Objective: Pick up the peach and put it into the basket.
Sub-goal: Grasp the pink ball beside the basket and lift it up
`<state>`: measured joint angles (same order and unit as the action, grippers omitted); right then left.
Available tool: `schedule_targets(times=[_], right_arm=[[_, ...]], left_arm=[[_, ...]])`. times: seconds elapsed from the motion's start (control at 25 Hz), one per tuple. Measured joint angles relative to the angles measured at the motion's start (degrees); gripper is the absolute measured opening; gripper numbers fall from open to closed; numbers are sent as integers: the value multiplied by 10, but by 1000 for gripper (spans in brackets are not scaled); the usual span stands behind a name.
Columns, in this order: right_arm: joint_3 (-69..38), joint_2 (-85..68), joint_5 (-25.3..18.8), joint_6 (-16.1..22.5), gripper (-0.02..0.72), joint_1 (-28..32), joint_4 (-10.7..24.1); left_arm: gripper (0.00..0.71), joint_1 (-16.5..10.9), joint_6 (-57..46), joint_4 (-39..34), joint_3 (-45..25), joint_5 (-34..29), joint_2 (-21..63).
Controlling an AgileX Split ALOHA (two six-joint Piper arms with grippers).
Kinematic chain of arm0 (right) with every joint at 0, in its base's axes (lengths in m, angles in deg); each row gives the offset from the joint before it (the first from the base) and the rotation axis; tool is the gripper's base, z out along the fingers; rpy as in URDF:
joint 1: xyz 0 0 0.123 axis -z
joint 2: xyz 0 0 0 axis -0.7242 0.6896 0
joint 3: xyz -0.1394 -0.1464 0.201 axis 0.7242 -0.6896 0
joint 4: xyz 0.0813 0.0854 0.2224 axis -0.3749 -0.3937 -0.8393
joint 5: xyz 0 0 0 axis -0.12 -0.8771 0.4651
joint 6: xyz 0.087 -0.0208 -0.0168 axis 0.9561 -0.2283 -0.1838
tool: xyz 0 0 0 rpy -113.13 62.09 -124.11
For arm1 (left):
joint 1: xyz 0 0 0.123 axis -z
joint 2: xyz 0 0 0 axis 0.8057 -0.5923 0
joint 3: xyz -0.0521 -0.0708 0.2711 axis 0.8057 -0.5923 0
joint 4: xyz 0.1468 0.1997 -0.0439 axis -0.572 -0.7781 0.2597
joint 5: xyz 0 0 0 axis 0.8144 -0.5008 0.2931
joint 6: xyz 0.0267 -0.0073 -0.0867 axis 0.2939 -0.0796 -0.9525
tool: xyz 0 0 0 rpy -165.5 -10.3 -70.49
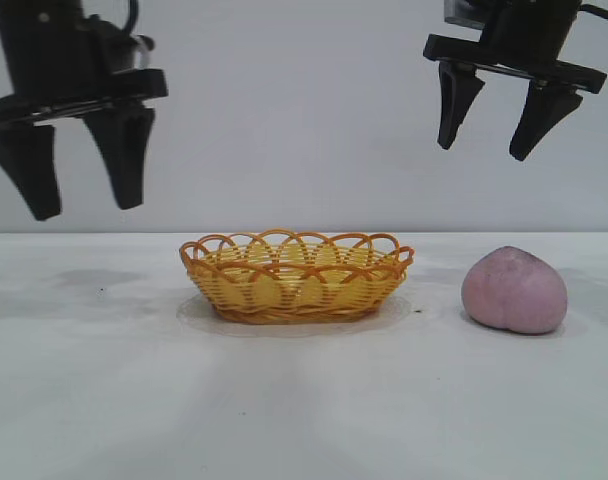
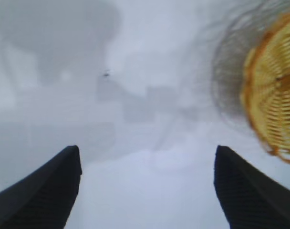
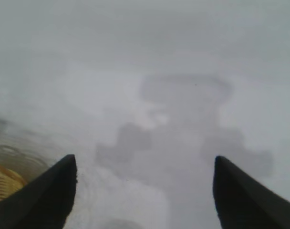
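Pink-mauve and matte, the peach (image 1: 514,290) is a rounded fruit resting on the white table (image 1: 304,400), well to the right of the wicker basket (image 1: 296,276), a shallow oval of yellow weave with an orange looped rim. No writing shows on either. The right gripper (image 1: 496,128) hangs high above the peach, fingers spread and holding nothing. The left gripper (image 1: 82,185) hovers up left of the basket, fingers likewise apart and empty.
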<state>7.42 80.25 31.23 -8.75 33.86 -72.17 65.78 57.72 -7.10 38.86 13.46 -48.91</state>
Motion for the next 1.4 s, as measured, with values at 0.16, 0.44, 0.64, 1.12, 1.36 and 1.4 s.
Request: schedule_targets(times=[0.16, 0.44, 0.64, 1.12, 1.36, 1.4], right_arm=[[0, 0, 0, 0, 508, 0, 0], [0, 0, -1, 0, 508, 0, 0], [0, 0, -3, 0, 508, 0, 0], [0, 0, -15, 0, 508, 0, 3], [0, 0, -17, 0, 508, 0, 3], [0, 0, -18, 0, 508, 0, 3]], left_arm=[[546, -52, 0, -12, 0, -18, 0], [546, -106, 0, -71, 0, -67, 1], [546, -107, -11, -99, 0, -95, 32], [546, -107, -29, -101, -178, -104, 301], [546, -107, -45, -101, -325, -91, 524], [546, -107, -45, -101, -342, -86, 566]])
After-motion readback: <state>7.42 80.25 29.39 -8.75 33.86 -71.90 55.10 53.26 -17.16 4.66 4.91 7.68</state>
